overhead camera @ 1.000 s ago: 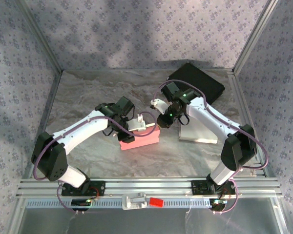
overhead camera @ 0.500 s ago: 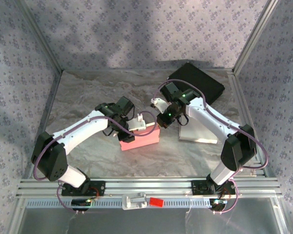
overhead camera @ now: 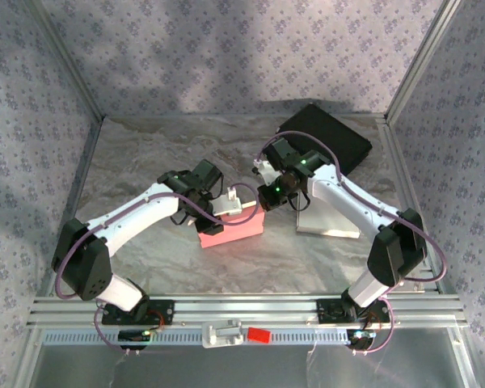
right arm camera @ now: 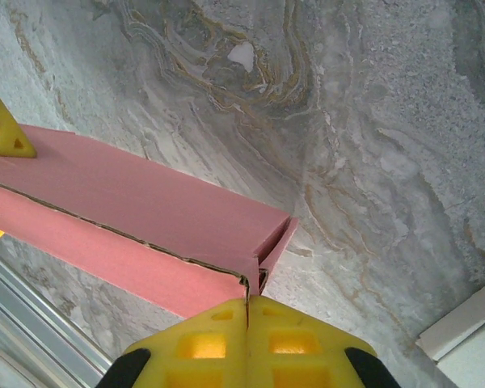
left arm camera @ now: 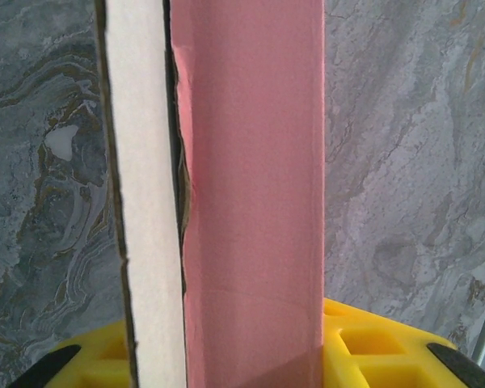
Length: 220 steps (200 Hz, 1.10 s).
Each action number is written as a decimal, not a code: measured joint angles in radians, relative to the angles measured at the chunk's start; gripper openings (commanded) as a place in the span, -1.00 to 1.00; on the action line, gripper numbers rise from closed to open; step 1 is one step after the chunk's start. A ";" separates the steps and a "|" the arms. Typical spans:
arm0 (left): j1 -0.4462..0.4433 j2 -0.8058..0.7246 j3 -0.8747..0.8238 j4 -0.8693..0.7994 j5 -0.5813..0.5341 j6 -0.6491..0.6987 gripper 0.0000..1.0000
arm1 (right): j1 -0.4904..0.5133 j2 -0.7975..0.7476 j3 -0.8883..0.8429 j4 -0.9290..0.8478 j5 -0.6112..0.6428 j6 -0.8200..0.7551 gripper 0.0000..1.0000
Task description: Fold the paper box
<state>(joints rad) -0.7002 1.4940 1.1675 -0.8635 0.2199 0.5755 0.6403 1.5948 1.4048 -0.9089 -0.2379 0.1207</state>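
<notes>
Right wrist view: right gripper (right arm camera: 248,317) pressed together, its yellow pads meeting on a thin upright edge at the end corner of the paper box (right arm camera: 137,214), where a small tab turns inward just ahead of the fingertips. This reads as a pinch on the corner seam, probably to keep the end wall square while the fold is set. The pink box body runs away to the gripper's left, with a dark seam along its long side. Left wrist view: left gripper (left arm camera: 226,360) has its jaws held apart by a doubled strip of box wall running straight out from it, white face beside pink face. The pads sit close on either side. The contact itself is hidden under the strip, so I judge it a clamp, likely pressing the two layers flat together. Grey marbled worktop (left arm camera: 412,162) shows on both sides of the strip. Top external view: the box is held above the worktop between the two grippers, one at each end of its far edge. A black case (overhead camera: 327,137) lies beyond the right gripper, and a white flat sheet (overhead camera: 331,222) lies just beside it.
</notes>
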 measured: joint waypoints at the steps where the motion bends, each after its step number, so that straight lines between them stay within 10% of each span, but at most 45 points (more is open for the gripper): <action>1: 0.000 0.000 0.000 0.000 0.000 0.000 -0.34 | 0.000 0.000 0.000 0.000 0.000 0.002 -1.00; 156: 0.000 0.000 0.000 0.006 -0.007 -0.011 -0.35 | 0.031 -0.080 -0.117 0.121 0.045 0.241 -1.00; 220: 0.005 -0.004 -0.002 0.050 -0.034 -0.044 -0.01 | 0.061 -0.135 -0.205 0.203 0.098 0.222 -1.00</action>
<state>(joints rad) -0.6949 1.4902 1.1652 -0.8135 0.1860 0.5316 0.7010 1.4597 1.1999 -0.7055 -0.1394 0.3431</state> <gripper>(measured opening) 0.472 0.052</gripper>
